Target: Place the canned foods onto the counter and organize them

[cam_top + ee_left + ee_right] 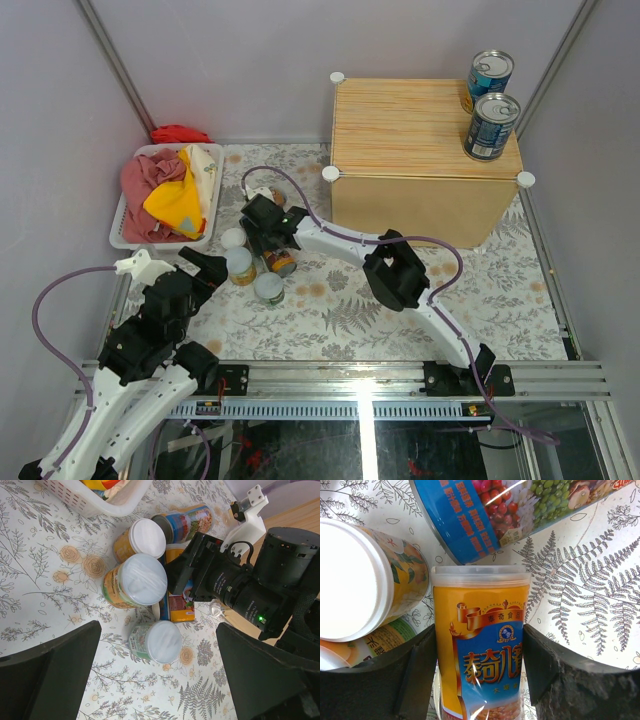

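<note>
Two blue-labelled tins (489, 72) (491, 126) stand upright on the wood-grain counter (420, 150) at its far right. On the floral mat lies an orange and blue can (480, 630), and my right gripper (480, 675) is shut on its sides. Just beyond it a slim multicoloured can (510, 510) lies on its side. A white-lidded orange jar (355, 580) sits to its left. My left gripper (160, 680) hangs open above a short pale-lidded can (157, 641), apart from it, with two white-lidded jars (140, 580) (145, 537) further on.
A white plastic basket (125, 235) with red and yellow cloths stands at the far left. Another red cloth (180, 133) lies behind it. The right arm (400, 270) stretches across the mat in front of the counter. Grey walls close in the back and sides.
</note>
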